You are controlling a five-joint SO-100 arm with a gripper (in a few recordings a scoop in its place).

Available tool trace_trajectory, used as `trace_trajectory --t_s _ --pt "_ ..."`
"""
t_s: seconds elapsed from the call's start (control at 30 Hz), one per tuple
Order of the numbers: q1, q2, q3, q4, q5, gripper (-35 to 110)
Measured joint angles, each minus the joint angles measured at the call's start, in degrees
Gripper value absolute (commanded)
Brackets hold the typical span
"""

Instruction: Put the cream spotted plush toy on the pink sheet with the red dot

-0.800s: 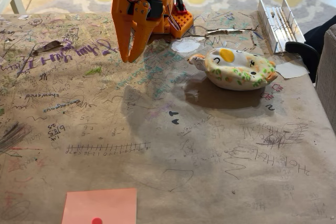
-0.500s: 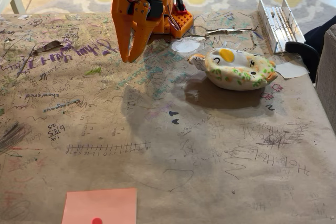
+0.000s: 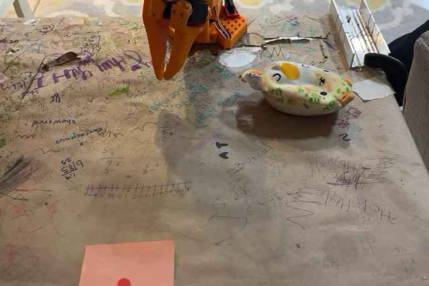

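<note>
Cream spotted plush toy (image 3: 300, 87) lies near counter's (image 3: 201, 185) right edge, long axis left-right; orange end effector (image 3: 163, 75) narrow, empty.

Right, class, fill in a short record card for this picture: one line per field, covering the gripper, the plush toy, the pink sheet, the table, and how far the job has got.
gripper: orange, fingers together, pointing down, holding nothing, at the table's far side
cream spotted plush toy: lying on the table, right of the gripper and apart from it
pink sheet with the red dot: flat at the near edge, left of centre, nothing on it
table: brown paper cover full of scribbles
task state: toy not yet picked up, far from the sheet
</note>
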Motion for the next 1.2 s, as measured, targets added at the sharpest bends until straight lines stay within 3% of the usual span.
trace_trajectory --t_s 1.07,1.2 --pt "-0.09 0.0 0.0 0.0 -0.18 0" --pt "-0.62 0.0 0.0 0.0 -6.42 0"
